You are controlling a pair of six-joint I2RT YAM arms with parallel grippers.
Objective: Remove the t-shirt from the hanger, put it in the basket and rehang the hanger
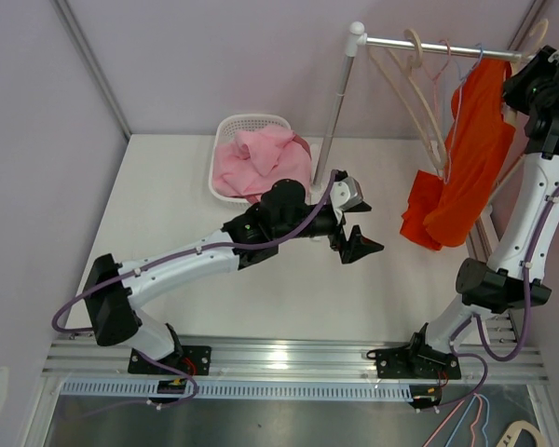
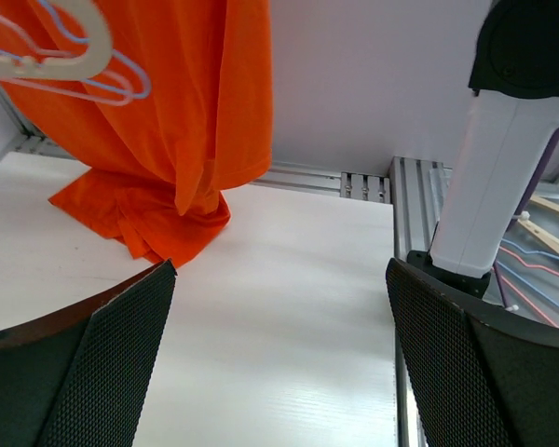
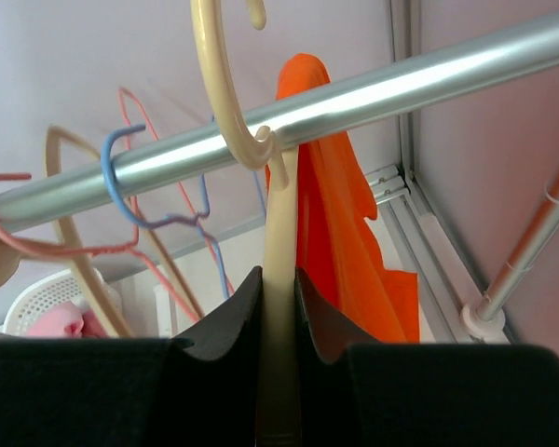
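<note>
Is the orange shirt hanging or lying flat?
Hanging: the orange shirt drapes down from up at the rail, its lower end bunched on the table.

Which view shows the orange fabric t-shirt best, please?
Top external: the orange fabric t-shirt shows nearly whole, rail to table. Left wrist catches its lower folds; right wrist, only a strip behind the rail.
</note>
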